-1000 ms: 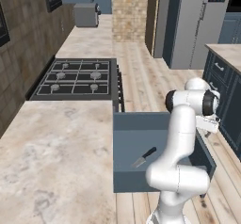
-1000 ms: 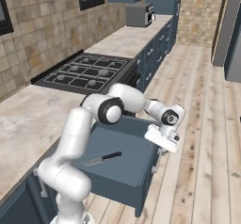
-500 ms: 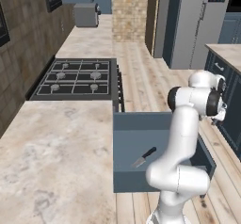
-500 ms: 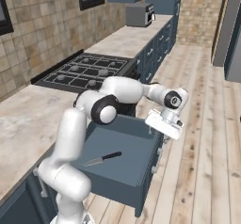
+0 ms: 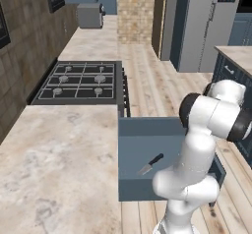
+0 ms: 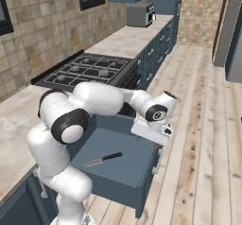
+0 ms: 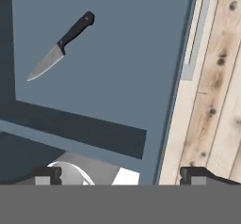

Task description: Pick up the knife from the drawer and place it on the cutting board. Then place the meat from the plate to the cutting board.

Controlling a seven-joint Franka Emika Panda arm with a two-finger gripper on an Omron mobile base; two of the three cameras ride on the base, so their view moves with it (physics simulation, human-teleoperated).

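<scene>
the fingers point(image 7: 120, 176) stand wide apart and empty, with the hand hanging over the drawer's point(image 6: 124, 172) outer front edge, above the wooden floor point(image 6: 203, 148) on the right. the knife point(image 6: 103, 160) lies flat on the drawer bottom, well apart from the fingers, inward toward the counter point(image 5: 54, 164) and nearer the robot's base. in the hand view the knife point(image 7: 60, 45) lies diagonal, black handle toward the drawer front, blade tip pointing away. judged from this, the hand must travel back over the drawer and turn so the fingers straddle the handle. farther off sits the stove point(image 5: 81, 80).
</scene>
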